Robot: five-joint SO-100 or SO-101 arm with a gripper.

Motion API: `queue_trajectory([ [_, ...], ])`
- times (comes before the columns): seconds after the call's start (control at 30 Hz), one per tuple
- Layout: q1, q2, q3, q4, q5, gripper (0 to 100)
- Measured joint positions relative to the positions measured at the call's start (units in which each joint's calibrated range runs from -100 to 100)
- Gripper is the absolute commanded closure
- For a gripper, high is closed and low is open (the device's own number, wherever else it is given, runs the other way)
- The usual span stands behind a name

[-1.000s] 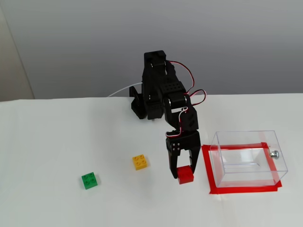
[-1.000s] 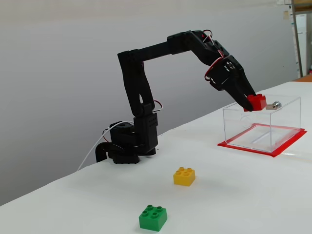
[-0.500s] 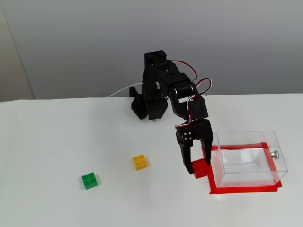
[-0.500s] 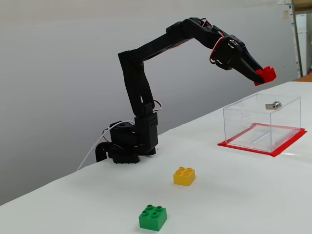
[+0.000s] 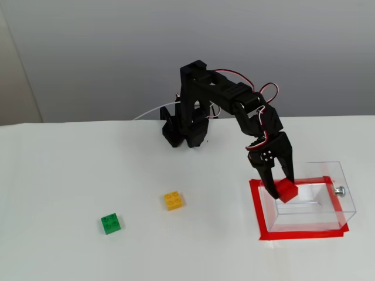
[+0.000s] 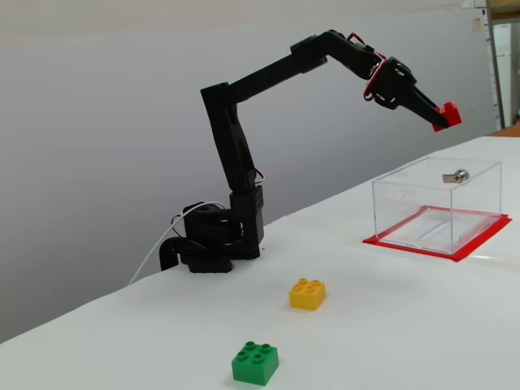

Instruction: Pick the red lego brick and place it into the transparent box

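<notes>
While half a second ago the arm hung short of the box's near wall, the fingers (image 5: 283, 188) now reach out over the transparent box (image 5: 345, 205), closed tight on the red lego brick (image 5: 286, 191). In the side-on fixed view the brick (image 6: 448, 115) sits high in the air, well above the box's (image 6: 406, 203) open top, a little farther along than before. The box stands inside its red tape rectangle (image 5: 256, 206) on the white tabletop (image 5: 70, 175). The yellow brick (image 5: 173, 201) and green brick (image 5: 111, 223) have not moved.
</notes>
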Motion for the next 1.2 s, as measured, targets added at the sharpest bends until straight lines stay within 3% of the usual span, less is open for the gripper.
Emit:
queue_trajectory([
  [0.43, -14.5, 8.3, -0.3, 0.0, 0.0, 94],
  [1.2, -20.8, 12.6, -0.4, -0.1, 0.0, 93],
])
